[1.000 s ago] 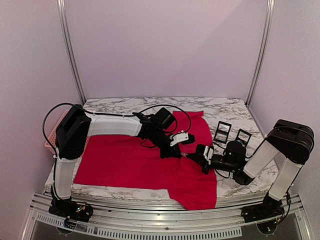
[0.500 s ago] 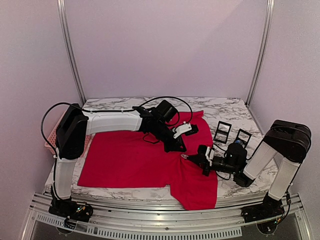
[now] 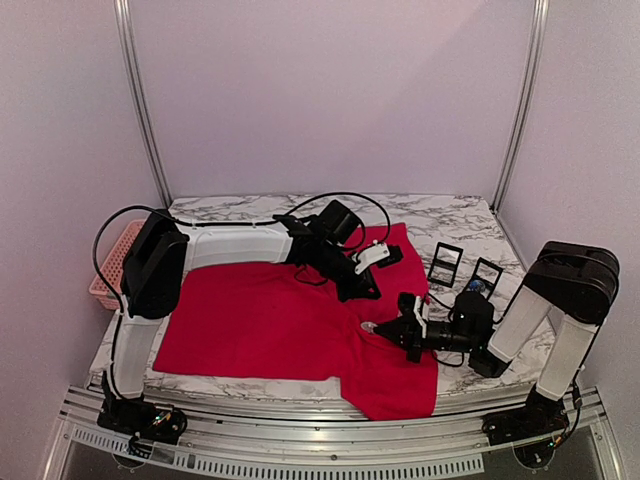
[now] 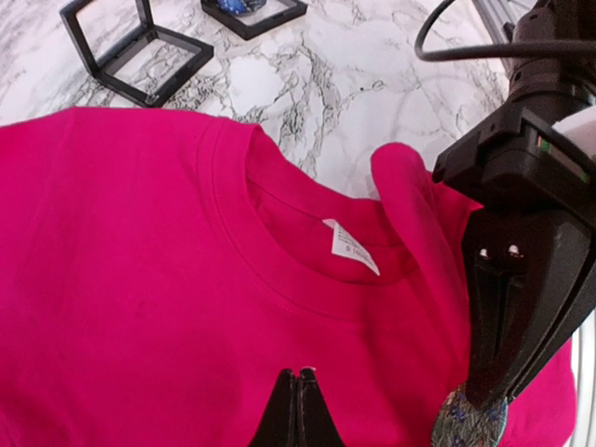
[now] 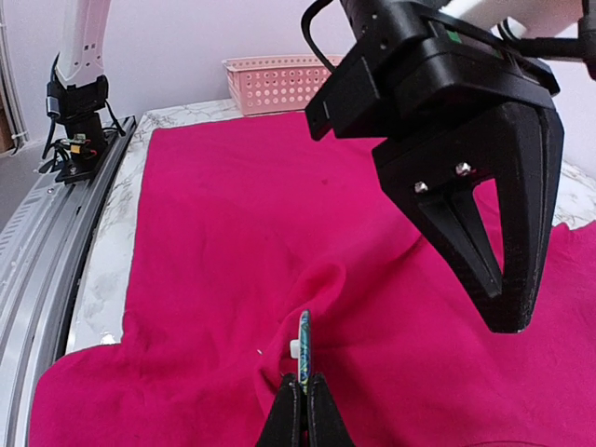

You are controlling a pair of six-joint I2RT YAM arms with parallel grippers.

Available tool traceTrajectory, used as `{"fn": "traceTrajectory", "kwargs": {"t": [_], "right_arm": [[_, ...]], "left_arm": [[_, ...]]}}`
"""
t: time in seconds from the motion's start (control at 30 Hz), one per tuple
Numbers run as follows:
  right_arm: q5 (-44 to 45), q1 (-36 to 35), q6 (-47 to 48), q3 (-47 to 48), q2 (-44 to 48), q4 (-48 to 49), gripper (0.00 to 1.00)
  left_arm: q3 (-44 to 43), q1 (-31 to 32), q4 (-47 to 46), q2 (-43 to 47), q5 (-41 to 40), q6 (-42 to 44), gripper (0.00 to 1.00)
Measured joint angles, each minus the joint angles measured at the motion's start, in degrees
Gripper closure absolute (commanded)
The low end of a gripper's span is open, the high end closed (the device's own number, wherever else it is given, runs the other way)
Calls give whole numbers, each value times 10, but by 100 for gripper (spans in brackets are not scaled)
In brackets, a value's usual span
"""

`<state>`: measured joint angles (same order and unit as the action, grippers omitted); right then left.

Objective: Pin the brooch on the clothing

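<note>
Shirt (image 3: 260,320) spread on marble table (image 3: 450,215), collar (image 4: 279,270) with white label (image 4: 352,247) toward 3 o'clock side. Right gripper (image 5: 300,386) clamped on brooch (image 5: 304,343), held on edge just over raised fabric fold. Left gripper (image 4: 296,382) closed, tips together above shirt, 12 o'clock from brooch in top view; pinched cloth not discernible. Black frames (image 3: 443,264) at 2 o'clock of shirt, pink basket (image 3: 115,265) at 9 o'clock

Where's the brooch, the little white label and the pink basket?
brooch (image 5: 304,337): right wrist view, its thin edge.
white label (image 4: 352,247): left wrist view, its middle.
pink basket (image 5: 279,82): right wrist view, its holed side wall.
</note>
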<state>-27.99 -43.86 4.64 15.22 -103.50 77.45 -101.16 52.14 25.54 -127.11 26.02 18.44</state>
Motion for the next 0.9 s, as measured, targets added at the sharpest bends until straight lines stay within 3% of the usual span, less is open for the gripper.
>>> {"fn": "traceTrajectory", "kwargs": {"t": [0.23,0.33,0.47,0.63,0.9], "right_arm": [[5,0,-44,-1,23,-2,100],[4,1,-60,3,29,-2,100],[2,2,-78,5,29,-2,100],[-8,9,-99,9,29,-3,100],[-37,29,-153,16,29,-3,100]], "left_arm": [[37,-5,18,10,-27,38,62],[37,-14,41,26,-29,58,50],[44,-52,66,72,-3,83,44],[120,-91,50,159,38,116,41],[243,-28,-50,184,62,119,40]]}}
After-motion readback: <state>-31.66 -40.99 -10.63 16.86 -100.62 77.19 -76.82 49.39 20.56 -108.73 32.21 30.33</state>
